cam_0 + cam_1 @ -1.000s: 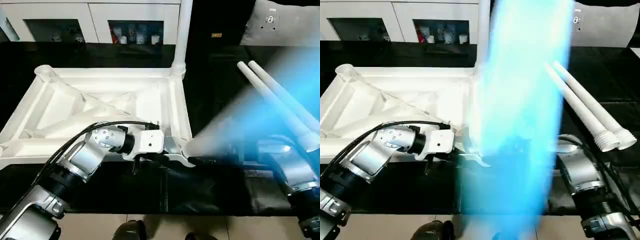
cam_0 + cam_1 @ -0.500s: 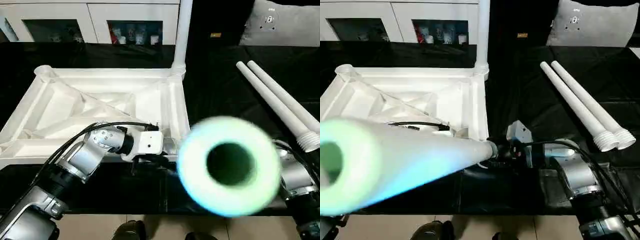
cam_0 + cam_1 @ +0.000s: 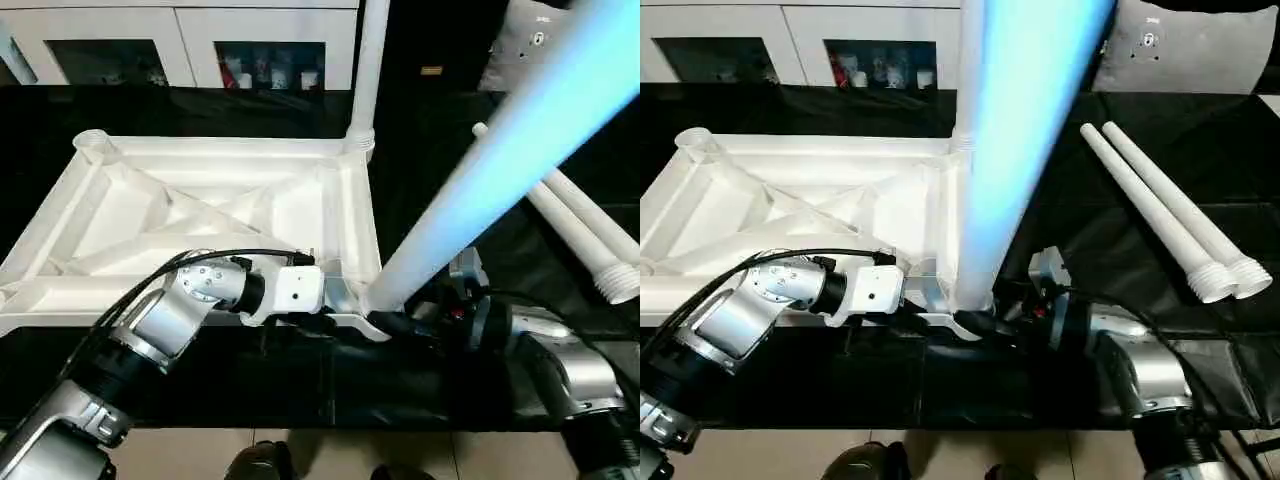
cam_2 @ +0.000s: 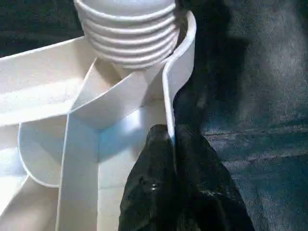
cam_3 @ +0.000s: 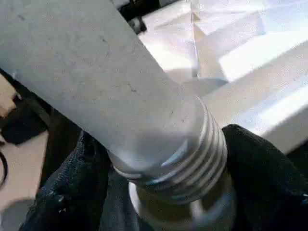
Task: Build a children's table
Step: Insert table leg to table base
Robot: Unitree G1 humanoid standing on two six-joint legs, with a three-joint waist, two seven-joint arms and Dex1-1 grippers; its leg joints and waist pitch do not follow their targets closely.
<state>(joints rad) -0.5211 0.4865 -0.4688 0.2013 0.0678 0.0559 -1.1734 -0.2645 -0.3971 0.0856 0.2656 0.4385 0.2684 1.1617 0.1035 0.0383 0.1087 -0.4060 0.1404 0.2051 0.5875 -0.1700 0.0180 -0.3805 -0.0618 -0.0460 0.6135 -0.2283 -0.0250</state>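
Note:
The children's table top (image 3: 200, 200) lies upside down with its ribs up. One white leg (image 3: 368, 60) stands upright in its far right corner socket. My left gripper (image 4: 172, 137) is shut on the top's thin rim beside the near right corner. My right gripper (image 3: 400, 322) is shut on another leg (image 3: 1010, 120) just above its threaded collar (image 4: 130, 33). That collar sits at the near right corner socket, and the leg leans up and to the right. Black fingers (image 5: 260, 163) flank the collar. Two more legs (image 3: 1160, 215) lie side by side on the black table to the right.
A white glass-door cabinet (image 3: 180, 40) stands behind the work table, and a grey panel (image 3: 1180, 45) is at the back right. The black table's front edge (image 3: 330, 425) runs just below my forearms, with a shoe (image 3: 260, 462) on the floor beyond it.
The held leg has swung from pointing at the camera to leaning up and right, its threaded end staying at the near right corner. The left gripper has kept its hold on the rim.

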